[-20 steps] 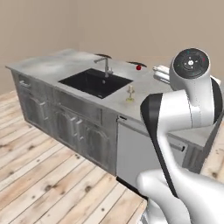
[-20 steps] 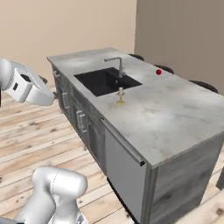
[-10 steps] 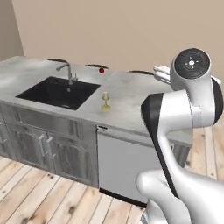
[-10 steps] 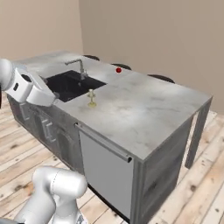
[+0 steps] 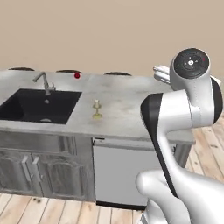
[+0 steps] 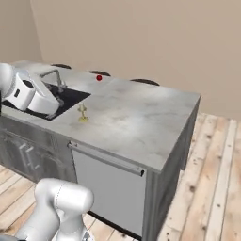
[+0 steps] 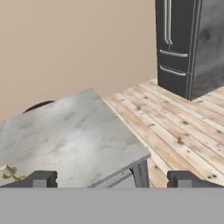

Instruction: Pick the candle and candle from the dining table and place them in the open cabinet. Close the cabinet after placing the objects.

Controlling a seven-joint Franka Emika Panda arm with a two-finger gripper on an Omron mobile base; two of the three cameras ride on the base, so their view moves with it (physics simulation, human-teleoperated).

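A thin cream candle point(image 5: 96, 109) on a slim gold stemmed holder stands upright on the marbled dining table point(image 5: 131, 100), just right of the black inset sink point(image 5: 37, 105). The same candle point(image 6: 83, 113) shows in the right base view, and it point(image 7: 8, 171) sits at the lower left of the hand view. My gripper point(image 7: 113, 179) is open with nothing between its fingers. It hovers high in front of the table, well off from the candle and not touching anything. The open cabinet is out of view.
A grey faucet point(image 5: 43, 81) rises behind the sink. A small red ball point(image 5: 77, 75) lies near the table's far edge. Dark round stool tops point(image 5: 117, 73) line the far side. A tall dark unit with silver bar handles point(image 7: 188, 43) stands across the wooden floor point(image 7: 175, 131).
The whole scene has shifted in both base views, so the base has driven and now faces the table's long front. The candle keeps its place on the table. The gripper stays open.
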